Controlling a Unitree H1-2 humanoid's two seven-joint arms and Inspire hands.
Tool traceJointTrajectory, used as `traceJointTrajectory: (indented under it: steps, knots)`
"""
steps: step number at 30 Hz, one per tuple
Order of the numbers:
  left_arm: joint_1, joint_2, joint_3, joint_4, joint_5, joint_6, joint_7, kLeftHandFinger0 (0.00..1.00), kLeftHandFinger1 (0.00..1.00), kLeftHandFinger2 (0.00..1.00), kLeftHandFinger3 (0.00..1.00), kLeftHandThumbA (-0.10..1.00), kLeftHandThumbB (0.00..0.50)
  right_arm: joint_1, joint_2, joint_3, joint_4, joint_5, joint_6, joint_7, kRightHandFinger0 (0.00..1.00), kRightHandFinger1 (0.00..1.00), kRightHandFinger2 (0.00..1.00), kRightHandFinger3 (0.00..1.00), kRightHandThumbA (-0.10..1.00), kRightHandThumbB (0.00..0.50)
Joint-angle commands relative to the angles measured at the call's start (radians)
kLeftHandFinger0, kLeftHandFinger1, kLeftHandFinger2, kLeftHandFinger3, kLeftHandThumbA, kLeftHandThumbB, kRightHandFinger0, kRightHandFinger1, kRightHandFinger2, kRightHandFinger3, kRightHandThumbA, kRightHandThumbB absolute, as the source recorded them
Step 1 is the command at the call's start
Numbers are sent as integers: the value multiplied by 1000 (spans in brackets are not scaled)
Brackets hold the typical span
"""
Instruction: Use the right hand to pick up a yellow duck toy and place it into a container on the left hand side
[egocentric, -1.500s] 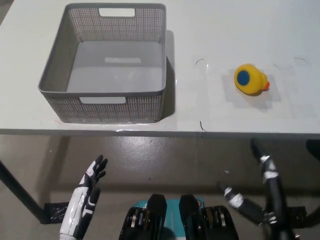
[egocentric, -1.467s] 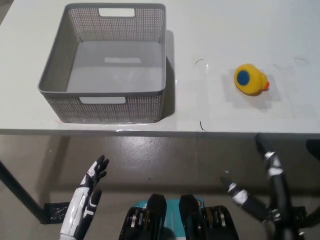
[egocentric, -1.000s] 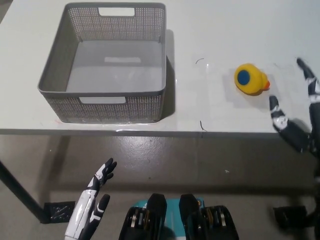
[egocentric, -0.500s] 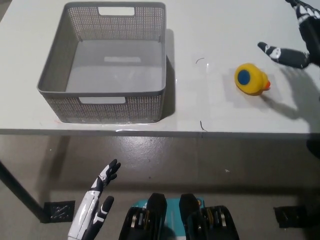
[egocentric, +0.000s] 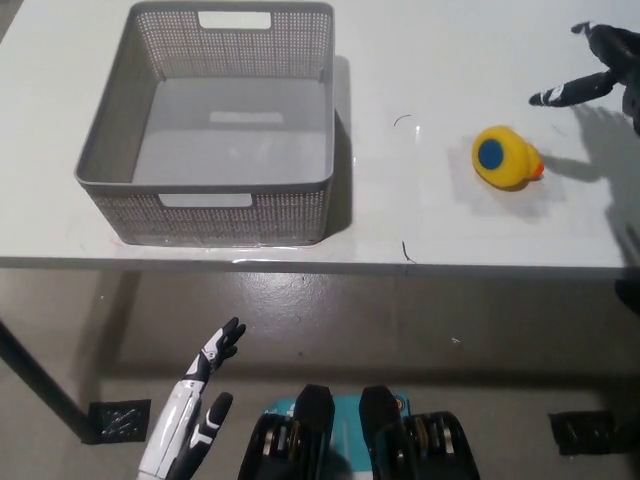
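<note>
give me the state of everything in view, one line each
yellow duck toy: lying on the table, not held, apart from both hands
grey basket: upright on the table, nothing in it
right hand: open, fingers spread, above the table beyond the duck, not touching it
left hand: open, held in the air in front of the table's near edge
white table: bearing the basket and duck

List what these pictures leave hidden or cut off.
- Right hand, head view: the picture's right edge cuts off its arm and part of the hand.
- Yellow duck toy: lying on its side, so its far side is hidden.
- Grey basket: floor bare, but the near wall hides the strip behind it.
- Left hand: the bottom edge cuts off its arm.
</note>
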Motion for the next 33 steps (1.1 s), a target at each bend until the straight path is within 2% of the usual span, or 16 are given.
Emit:
traceJointTrajectory:
  steps: [1,7,8,11,13,21,28,30,31,33]
  knots:
    - [-17,16,-8,-8,10,-51,-1,1000,1000,1000,1000,1000,325,-93,-15,22,83,35,7,161,1000,1000,1000,1000,978,500]
    - [-23,18,-9,-7,6,-50,-10,1000,1000,1000,1000,1000,321,-104,-29,38,161,74,-75,289,1000,1000,1000,1000,1000,483]
    - [-21,19,-9,-11,11,-45,-12,1000,1000,1000,1000,1000,322,-107,-31,32,175,92,-114,319,1000,1000,1000,1000,1000,448]
    - [-22,20,-10,-11,15,-43,-12,1000,1000,1000,1000,1000,321,-112,-33,22,178,119,-138,369,1000,1000,1000,1000,1000,460]
    - [-22,20,-10,-11,12,-45,-14,1000,1000,1000,1000,1000,314,-112,-32,18,174,126,-137,371,1000,1000,1000,1000,1000,499]
    - [-20,20,-16,-21,19,-21,-28,1000,1000,1000,1000,1000,303,-97,-18,-72,154,221,-112,380,1000,1000,1000,1000,1000,500]
    - [-22,25,-16,-24,19,-16,-35,1000,1000,1000,1000,1000,300,-124,-26,-74,142,244,-185,411,1000,1000,1000,1000,1000,471]
    - [-20,24,-17,-22,10,-14,-39,1000,1000,1000,1000,1000,308,-126,-25,-74,137,249,-182,414,1000,1000,1000,1000,1000,470]
    - [-20,24,-17,-23,13,-11,-39,1000,1000,1000,1000,1000,311,-126,-25,-69,128,244,-172,412,1000,1000,1000,1000,1000,449]
    - [-20,23,-17,-21,14,-14,-40,1000,1000,1000,1000,1000,311,-129,-22,-64,131,244,-171,408,1000,1000,1000,1000,1000,440]
